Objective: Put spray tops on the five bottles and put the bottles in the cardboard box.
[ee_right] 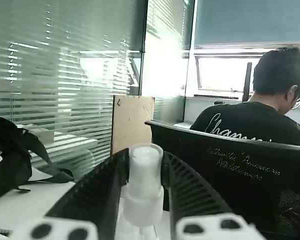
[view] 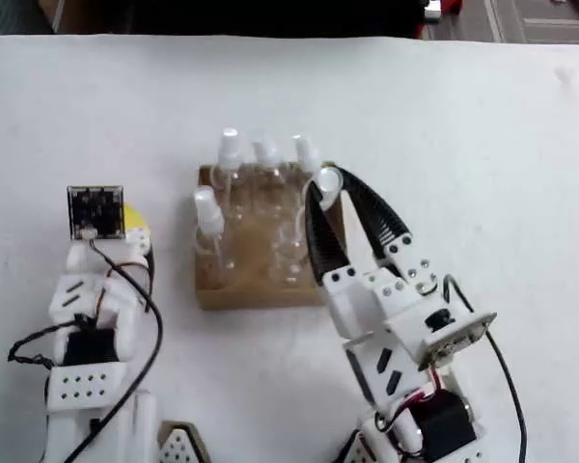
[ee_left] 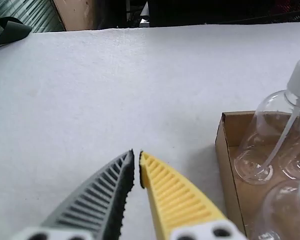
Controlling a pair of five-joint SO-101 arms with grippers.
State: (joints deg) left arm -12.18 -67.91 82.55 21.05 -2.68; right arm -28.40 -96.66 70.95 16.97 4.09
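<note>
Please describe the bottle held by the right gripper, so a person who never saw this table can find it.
Find the cardboard box in the middle of the white table. The bottle stands at the box's right side, near its front corner. Only this one has its white spray top between the black fingers of the right gripper.

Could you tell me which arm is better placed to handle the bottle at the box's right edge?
Right: the right pincer grips the spray top there, while the left pincer is shut over bare table beside the cardboard box.
</note>
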